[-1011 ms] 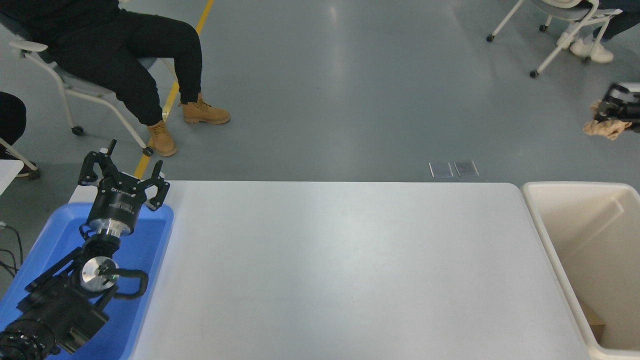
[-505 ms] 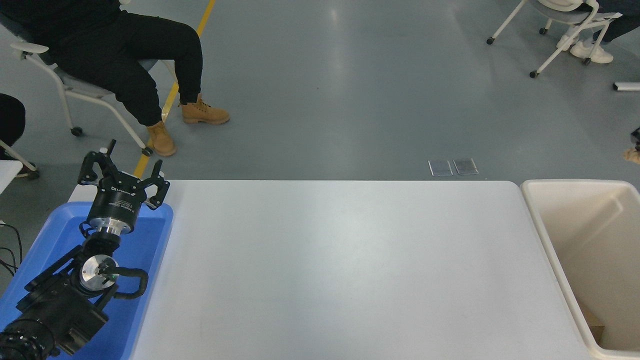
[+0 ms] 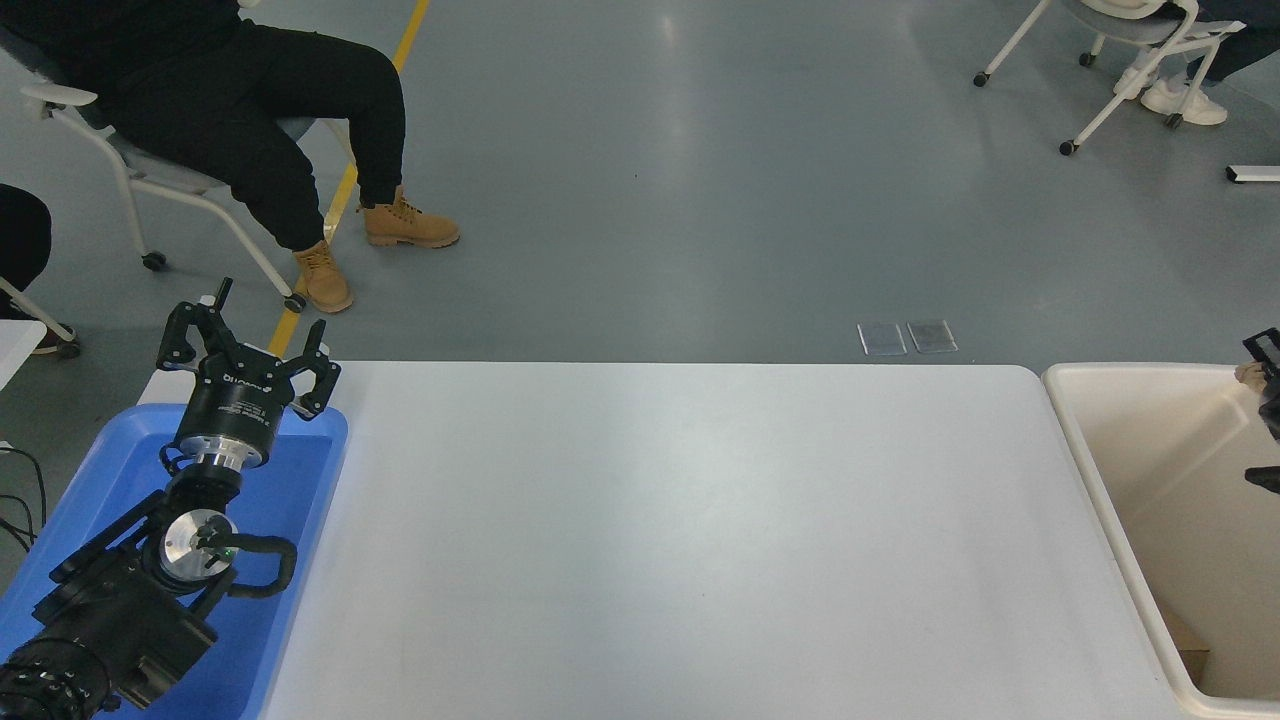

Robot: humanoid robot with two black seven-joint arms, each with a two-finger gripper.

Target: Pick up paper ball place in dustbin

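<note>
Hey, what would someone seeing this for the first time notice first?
Probably the left gripper, fingers spread open, parked over the blue tray at the lower left. Next, the big bare white table mid-frame and the cream dustbin at its right end. At the right edge, a sliver of the right gripper and a tan scrap show above the dustbin.

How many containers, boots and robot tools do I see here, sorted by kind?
Blue tray: 1
Cream dustbin: 1
Tan boots: 2
Black tools: 2, the left tool over the tray, the right tool, barely in view, over the dustbin
Total: 6
</note>
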